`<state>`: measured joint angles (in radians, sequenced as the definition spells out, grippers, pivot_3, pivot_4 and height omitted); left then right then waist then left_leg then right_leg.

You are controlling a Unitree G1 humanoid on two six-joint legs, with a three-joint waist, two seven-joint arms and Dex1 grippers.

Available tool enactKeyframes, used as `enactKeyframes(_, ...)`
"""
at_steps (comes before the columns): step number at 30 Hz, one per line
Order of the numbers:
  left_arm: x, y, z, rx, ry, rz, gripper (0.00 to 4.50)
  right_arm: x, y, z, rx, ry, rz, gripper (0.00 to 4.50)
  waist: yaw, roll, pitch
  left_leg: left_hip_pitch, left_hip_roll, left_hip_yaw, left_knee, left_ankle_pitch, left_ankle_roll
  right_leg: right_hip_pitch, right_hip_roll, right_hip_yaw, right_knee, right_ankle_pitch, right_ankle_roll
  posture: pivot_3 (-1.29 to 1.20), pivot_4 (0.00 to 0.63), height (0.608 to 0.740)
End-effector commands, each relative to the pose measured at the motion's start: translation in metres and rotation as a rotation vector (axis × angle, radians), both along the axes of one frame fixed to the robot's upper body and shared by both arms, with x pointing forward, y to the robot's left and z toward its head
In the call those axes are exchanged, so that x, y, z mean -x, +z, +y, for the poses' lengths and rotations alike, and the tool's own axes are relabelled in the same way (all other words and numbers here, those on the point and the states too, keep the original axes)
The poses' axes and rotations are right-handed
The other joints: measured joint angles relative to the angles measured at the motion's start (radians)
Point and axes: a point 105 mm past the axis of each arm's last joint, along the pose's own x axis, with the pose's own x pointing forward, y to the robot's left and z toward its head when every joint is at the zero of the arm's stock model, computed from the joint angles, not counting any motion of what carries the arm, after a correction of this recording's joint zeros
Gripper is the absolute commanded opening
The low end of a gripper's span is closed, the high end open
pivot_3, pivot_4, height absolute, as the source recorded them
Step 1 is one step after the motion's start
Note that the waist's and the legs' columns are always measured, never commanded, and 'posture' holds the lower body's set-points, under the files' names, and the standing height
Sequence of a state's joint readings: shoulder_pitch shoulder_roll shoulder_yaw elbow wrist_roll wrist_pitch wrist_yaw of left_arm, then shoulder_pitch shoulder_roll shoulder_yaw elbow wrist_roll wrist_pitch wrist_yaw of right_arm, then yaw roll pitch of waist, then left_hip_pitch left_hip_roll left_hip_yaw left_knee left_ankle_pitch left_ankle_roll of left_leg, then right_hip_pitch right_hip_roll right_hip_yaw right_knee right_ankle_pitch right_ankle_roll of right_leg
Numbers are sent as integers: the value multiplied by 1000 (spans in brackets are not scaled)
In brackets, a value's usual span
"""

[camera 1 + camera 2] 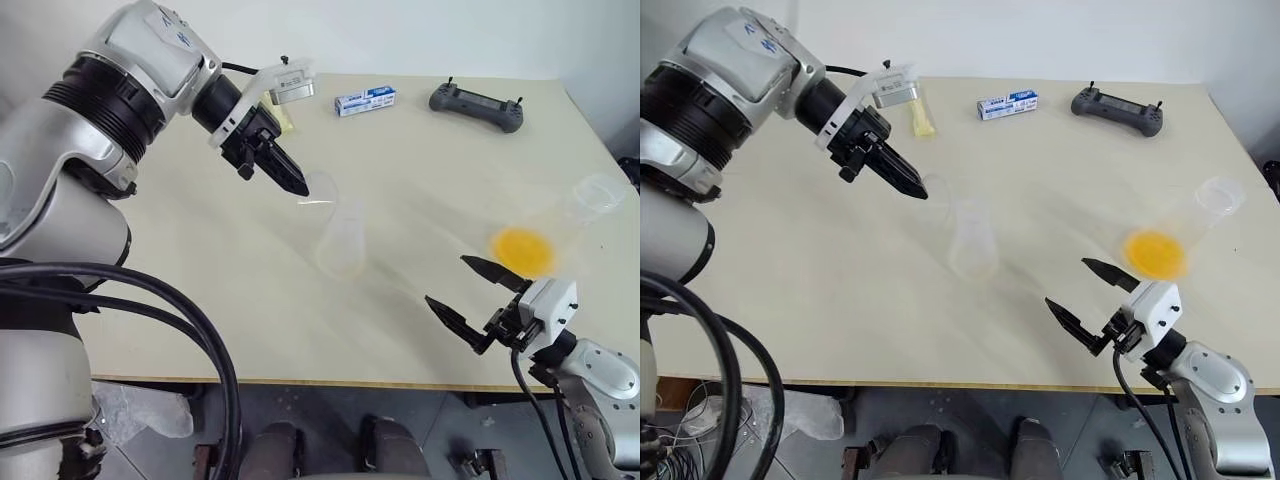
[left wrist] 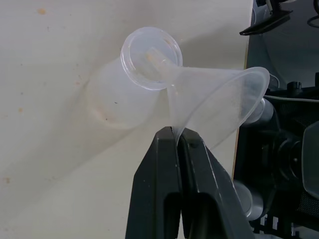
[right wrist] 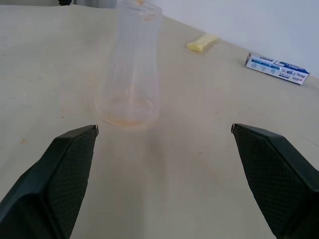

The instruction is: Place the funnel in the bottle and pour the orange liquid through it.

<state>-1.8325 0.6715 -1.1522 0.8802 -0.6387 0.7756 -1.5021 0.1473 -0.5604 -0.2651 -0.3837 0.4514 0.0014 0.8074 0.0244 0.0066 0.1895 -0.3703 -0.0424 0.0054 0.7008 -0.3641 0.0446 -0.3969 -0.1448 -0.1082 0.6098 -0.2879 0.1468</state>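
Your left gripper [image 2: 177, 137] is clamped shut on the rim of the funnel [image 2: 219, 107]. It holds the funnel tilted above the bottle [image 1: 340, 235], with the stem at the bottle's mouth; whether the stem tip is inside the neck or only against the rim cannot be told. The bottle stands upright near the middle of the table [image 1: 200, 290], and a faint orange residue shows at its base in the right wrist view.

Your right gripper [image 1: 478, 300] is wide apart and holds nothing. It hangs near the table's front edge, well right of the bottle, and faces it.

The orange liquid [image 1: 522, 250] sits in a clear cup [image 1: 585, 205] standing upright on the table, well to the right of the bottle and just beyond your right gripper.

Behind the bottle, at the table's far edge, you have a blue-and-white box [image 1: 365, 100], a grey controller [image 1: 476, 106] and a small yellow item [image 1: 923, 120].
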Motion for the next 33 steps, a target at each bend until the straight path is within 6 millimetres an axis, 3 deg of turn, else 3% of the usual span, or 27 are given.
enactKeyframes(1, 10, 5, -7, 16, -95, 52, 26, 2, 4, 2, -8, -1, -27, 4500, 1, 0, 0, 0, 0, 0, 0, 0, 0, 0, 0, 0, 0, 0, 0, 0, 150, 740)
enactKeyframes(20, -1, -6, -21, -80, -121, 3, 26, 13, 1, 5, -17, -27, -30, 4500, 2, 0, 0, 0, 0, 1, 0, 0, 0, 0, 0, 0, 0, 0, 0, 0, 150, 740)
enactKeyframes(24, -1, 0, -28, -53, -127, -11, 962, 14, 0, 6, -18, -31, -32, 4500, 3, 0, 0, 0, 0, 1, 1, 0, 1, 0, 0, 0, 0, 0, 0, 0, 150, 740)
enactKeyframes(33, 0, 10, -39, -8, -137, -41, 3879, 15, 0, 5, -19, -41, -36, 4500, 1, 0, 0, -1, 0, 1, 1, 0, 1, 0, 0, 0, 0, 0, 0, 0, 150, 740)
